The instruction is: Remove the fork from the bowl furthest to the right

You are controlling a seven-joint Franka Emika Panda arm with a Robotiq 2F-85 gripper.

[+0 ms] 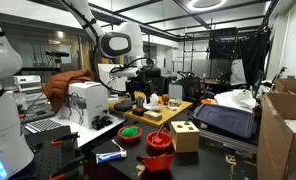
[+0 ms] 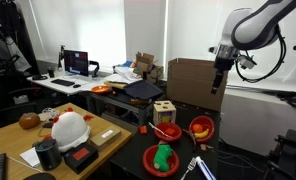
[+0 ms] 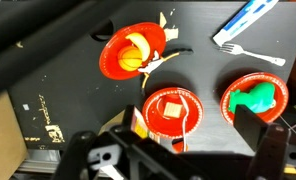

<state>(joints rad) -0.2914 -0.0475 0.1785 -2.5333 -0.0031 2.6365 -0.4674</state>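
Observation:
The red bowl with orange inside (image 3: 116,60) lies at the upper left of the wrist view and is the rightmost bowl in an exterior view (image 2: 201,127). A yellow banana (image 3: 138,52) lies across its inside, one end reaching towards the rim. My gripper (image 3: 190,125) is open and empty, high above the bowls. It hangs from the arm in an exterior view (image 2: 218,82).
A red bowl with a tan square in it (image 3: 173,110) sits right under the gripper. A red bowl with green inside (image 3: 256,97) is to its right. A white fork (image 3: 248,52) and a blue flat object (image 3: 250,18) lie on the dark table. A wooden block box (image 2: 165,112) stands behind the bowls.

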